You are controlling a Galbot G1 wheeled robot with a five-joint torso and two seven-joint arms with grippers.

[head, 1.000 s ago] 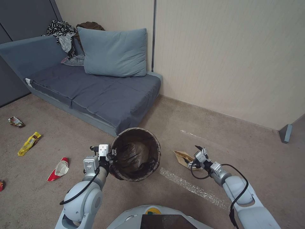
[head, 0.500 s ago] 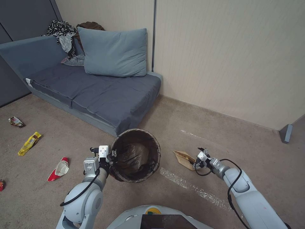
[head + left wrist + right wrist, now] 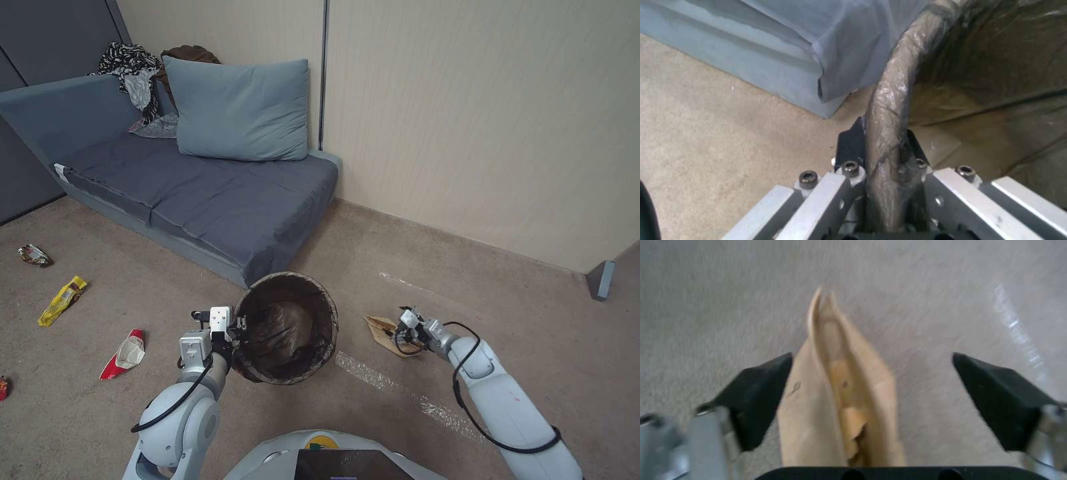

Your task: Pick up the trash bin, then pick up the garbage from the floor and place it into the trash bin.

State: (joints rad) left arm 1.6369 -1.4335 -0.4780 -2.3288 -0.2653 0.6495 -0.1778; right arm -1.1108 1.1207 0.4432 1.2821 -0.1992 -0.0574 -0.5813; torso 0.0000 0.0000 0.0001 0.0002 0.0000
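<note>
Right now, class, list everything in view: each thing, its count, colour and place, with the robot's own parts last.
Round lined trash bin: one, brown-black liner, held above the carpet by the sofa corner.
Tan paper tray: one, on the carpet between the right gripper's fingers.
Crushed red-and-white cup: one, floor left.
Yellow wrapper: one, floor left.
Brown wrapper: one, floor far left.
Grey-blue sofa: one, against the wall.
Blue cushion: one, on the sofa.
Left gripper: shut on the bin's rim.
Right gripper: open around the tray.
</note>
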